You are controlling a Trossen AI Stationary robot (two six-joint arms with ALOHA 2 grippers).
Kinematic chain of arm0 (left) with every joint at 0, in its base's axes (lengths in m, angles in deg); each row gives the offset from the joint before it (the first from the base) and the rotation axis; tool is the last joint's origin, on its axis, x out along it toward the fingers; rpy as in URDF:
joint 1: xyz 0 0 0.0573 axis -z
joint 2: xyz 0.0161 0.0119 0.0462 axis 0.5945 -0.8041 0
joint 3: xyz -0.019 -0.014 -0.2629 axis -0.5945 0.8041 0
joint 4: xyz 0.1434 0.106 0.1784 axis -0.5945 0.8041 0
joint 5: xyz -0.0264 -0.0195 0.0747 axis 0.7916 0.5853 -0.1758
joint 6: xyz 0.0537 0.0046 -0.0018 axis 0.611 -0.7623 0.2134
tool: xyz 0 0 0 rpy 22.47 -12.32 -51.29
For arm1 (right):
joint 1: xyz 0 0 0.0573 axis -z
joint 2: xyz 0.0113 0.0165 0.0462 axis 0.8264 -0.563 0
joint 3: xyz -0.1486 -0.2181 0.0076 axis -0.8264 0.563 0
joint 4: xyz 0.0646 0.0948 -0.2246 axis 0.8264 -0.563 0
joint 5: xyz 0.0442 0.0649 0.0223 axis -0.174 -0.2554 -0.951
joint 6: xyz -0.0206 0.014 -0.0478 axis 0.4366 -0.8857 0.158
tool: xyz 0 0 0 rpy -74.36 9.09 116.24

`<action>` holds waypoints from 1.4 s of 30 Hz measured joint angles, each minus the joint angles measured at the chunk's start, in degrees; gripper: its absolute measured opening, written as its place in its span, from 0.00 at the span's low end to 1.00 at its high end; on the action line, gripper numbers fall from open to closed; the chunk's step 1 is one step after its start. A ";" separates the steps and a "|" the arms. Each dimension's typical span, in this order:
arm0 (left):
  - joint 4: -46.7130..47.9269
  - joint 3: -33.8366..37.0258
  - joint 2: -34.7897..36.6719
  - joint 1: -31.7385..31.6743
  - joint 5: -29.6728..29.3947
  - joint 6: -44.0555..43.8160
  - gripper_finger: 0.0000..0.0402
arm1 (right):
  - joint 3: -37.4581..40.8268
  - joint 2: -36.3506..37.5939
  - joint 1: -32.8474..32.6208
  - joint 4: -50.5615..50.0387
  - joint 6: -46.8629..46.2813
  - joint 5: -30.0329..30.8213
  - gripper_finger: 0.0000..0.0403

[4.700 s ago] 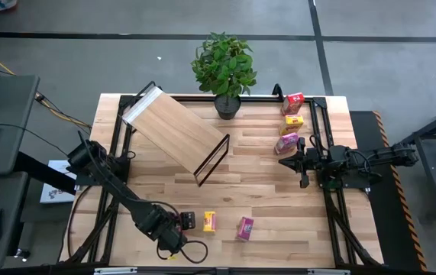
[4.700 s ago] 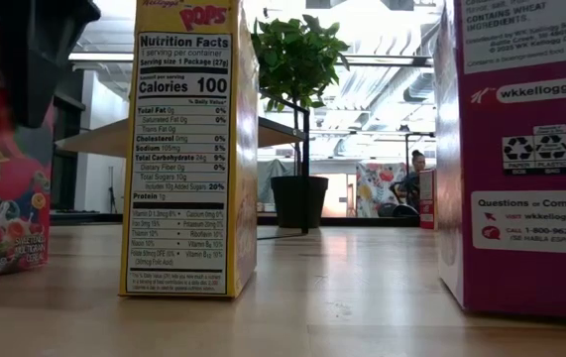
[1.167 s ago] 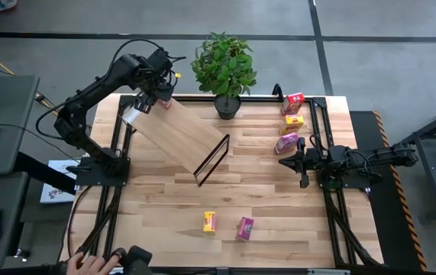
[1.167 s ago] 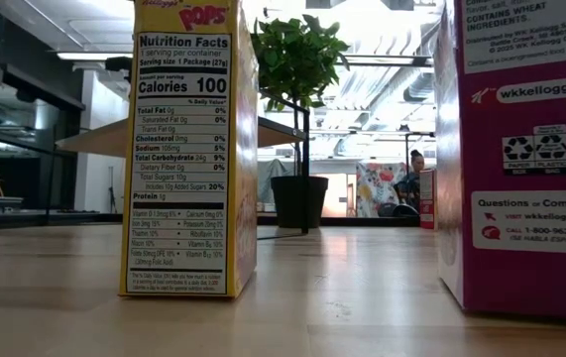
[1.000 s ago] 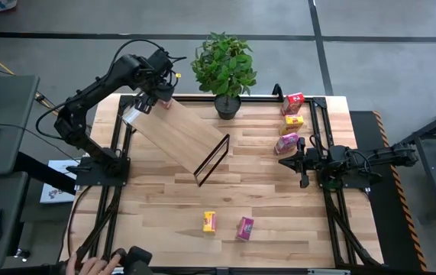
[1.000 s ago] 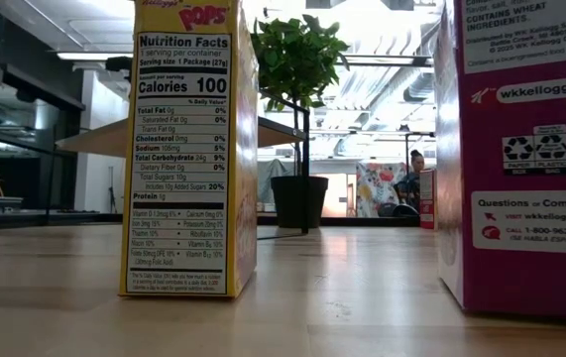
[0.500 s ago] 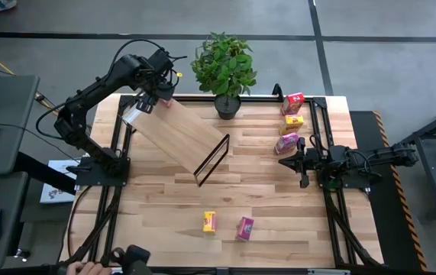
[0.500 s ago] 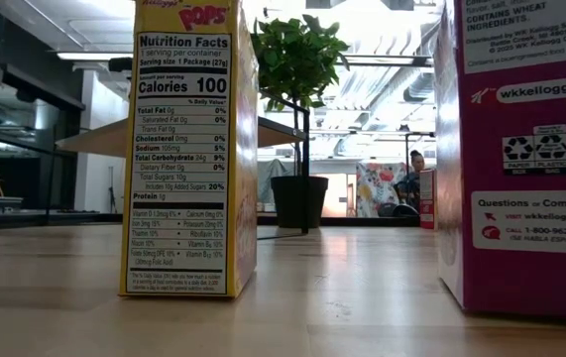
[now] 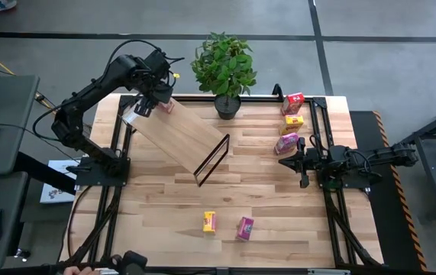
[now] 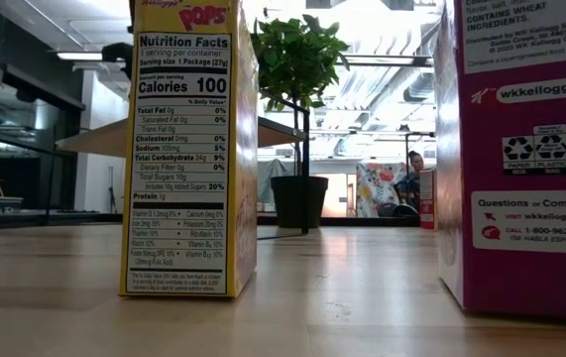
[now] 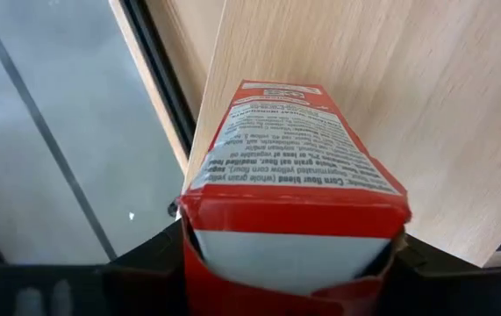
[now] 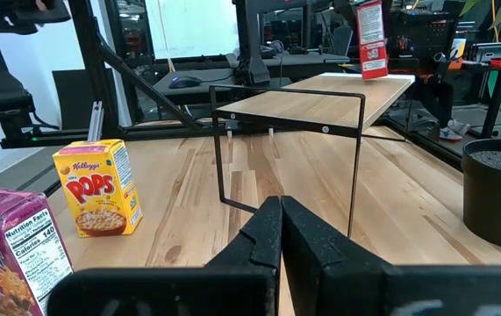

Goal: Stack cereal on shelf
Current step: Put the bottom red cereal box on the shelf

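My left pincer (image 9: 151,101) hung over the shelf's (image 9: 183,134) far end, near the desk's (image 9: 279,221) far left corner, closed on the broad faces of a red box (image 11: 296,180) whose free end touched or just cleared the board; I could not tell which. The box looked light, stiff but crushable cardboard with a slick print, so I judged a gentle squeeze on the broad faces, low on the box, best. A yellow box (image 9: 209,221) and a pink box (image 9: 245,228) stood near the front edge. Three more boxes (image 9: 292,121) stood in a row by the far right corner. My right pincer (image 9: 284,161) lay just beside them, shut and empty.
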 joint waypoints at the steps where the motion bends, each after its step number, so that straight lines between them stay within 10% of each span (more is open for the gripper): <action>1: 0.12 0.00 -0.04 -0.23 -0.32 0.00 0.47 | 0.00 -0.01 0.02 0.02 0.00 -0.01 0.00; 42: -1.33 -0.02 -0.26 -1.48 -9.61 2.38 0.71 | 0.01 0.01 0.00 -0.01 0.00 0.00 0.00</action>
